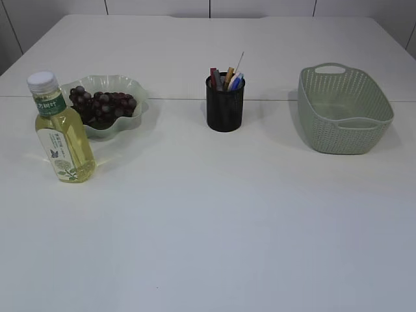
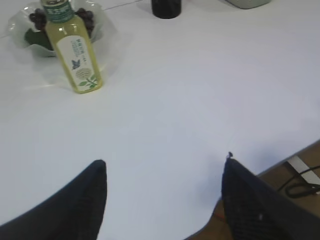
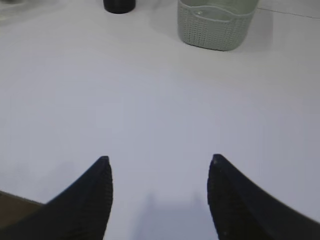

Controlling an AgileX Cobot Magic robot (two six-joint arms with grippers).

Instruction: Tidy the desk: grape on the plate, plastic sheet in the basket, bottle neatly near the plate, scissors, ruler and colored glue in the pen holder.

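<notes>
A bunch of dark grapes (image 1: 103, 104) lies on the pale green wavy plate (image 1: 133, 86). A yellow-green drink bottle (image 1: 60, 131) with a white cap stands upright just in front of the plate, also in the left wrist view (image 2: 75, 51). The black mesh pen holder (image 1: 225, 107) holds several coloured items, among them sticks and a thin rod. The green woven basket (image 1: 343, 110) holds a clear sheet against its near wall. My left gripper (image 2: 165, 162) and right gripper (image 3: 159, 160) are open and empty, well above the table; neither shows in the exterior view.
The white table (image 1: 214, 214) spreads wide in front of the objects. Its near edge shows at the lower right of the left wrist view, with a dark cable (image 2: 300, 185) on the floor beyond. The basket (image 3: 216, 22) and pen holder (image 3: 119, 5) stand far ahead of my right gripper.
</notes>
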